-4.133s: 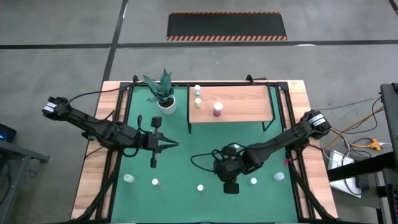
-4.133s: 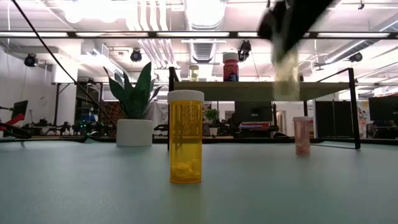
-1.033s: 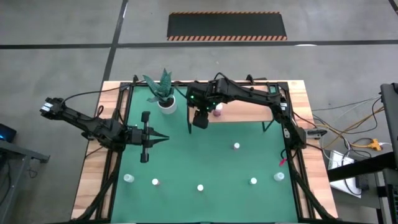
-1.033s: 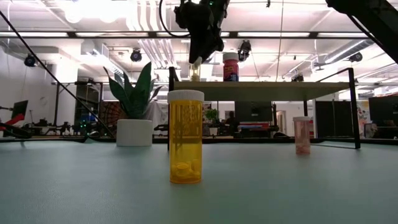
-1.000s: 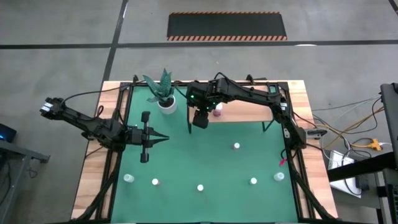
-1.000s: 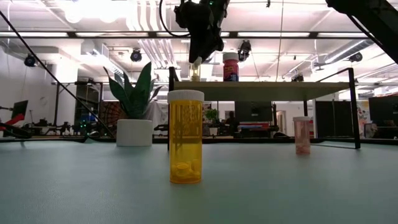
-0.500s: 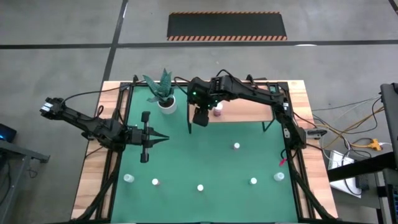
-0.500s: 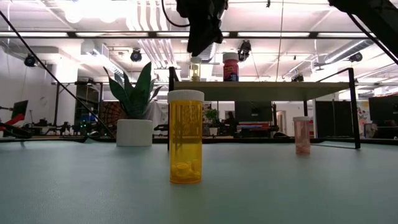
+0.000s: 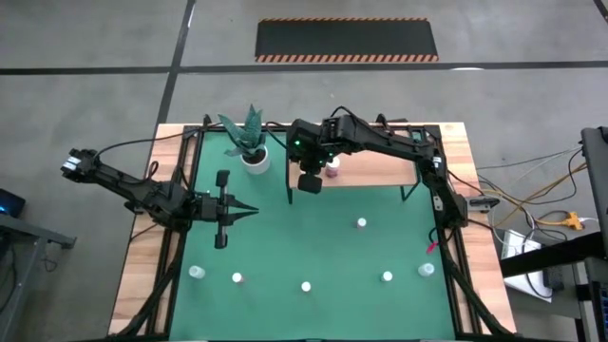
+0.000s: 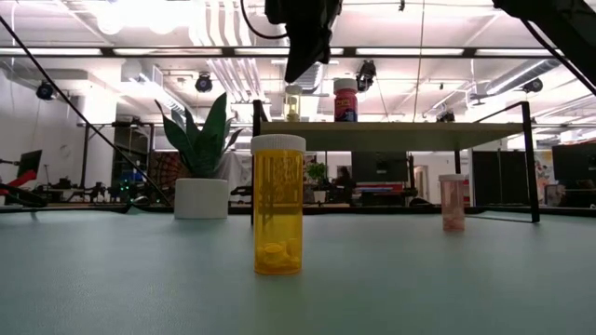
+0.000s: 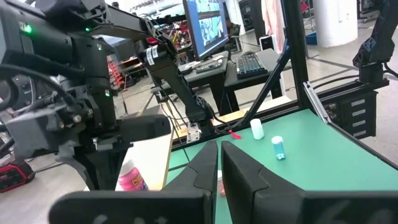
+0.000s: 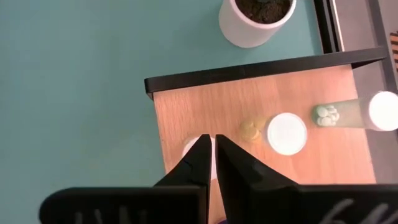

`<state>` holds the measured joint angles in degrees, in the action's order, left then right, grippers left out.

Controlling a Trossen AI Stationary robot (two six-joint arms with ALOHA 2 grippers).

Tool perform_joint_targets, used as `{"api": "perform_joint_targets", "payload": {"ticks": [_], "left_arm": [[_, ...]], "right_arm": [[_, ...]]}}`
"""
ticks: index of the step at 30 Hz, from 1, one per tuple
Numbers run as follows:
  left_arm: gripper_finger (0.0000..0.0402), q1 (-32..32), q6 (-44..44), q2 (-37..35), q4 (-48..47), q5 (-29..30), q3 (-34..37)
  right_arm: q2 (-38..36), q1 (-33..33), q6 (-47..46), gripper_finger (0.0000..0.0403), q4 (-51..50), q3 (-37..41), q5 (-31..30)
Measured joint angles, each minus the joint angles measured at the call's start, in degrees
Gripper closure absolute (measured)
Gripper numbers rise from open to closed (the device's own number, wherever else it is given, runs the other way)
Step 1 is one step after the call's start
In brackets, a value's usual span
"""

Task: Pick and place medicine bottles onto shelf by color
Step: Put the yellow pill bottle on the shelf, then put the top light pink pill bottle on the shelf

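Nearest to the low camera, in front of the shelf (image 10: 391,124), a yellow bottle (image 10: 277,205) stands on the green mat (image 9: 285,247), with more bottles in a row beside it. The left gripper (image 9: 249,211) waits left of the shelf over the mat, fingers pressed together and empty. Farther, the right gripper (image 9: 310,183) hangs above the shelf's left front corner, clenched on nothing. Just under it a white cap (image 12: 190,147) peeks out, and a yellowish bottle and a clear greenish one stand close behind on the shelf. The risk, I think, is that a low or sideways withdrawal would knock these close bottles over or push one off the shelf's edge.
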<state>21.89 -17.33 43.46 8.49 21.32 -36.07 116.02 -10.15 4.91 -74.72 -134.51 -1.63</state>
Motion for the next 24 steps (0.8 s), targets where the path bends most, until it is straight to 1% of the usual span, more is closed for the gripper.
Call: {"api": "perform_joint_targets", "payload": {"ticks": [17,21,24], "left_arm": [[0.0398,0.0,0.0,0.0,0.0,0.0,0.0],[0.0398,0.0,0.1,0.1,0.0,0.0,0.0],[0.0398,0.0,0.0,0.5,0.0,0.0,0.0]], "right_arm": [[0.1,0.0,-1.2,0.039,0.5,-0.3,-0.1],[-2.6,0.8,-0.6,0.0391,0.5,-0.4,-0.3],[-5.6,3.8,-0.5,0.0391,1.6,-0.3,-0.2]]}}
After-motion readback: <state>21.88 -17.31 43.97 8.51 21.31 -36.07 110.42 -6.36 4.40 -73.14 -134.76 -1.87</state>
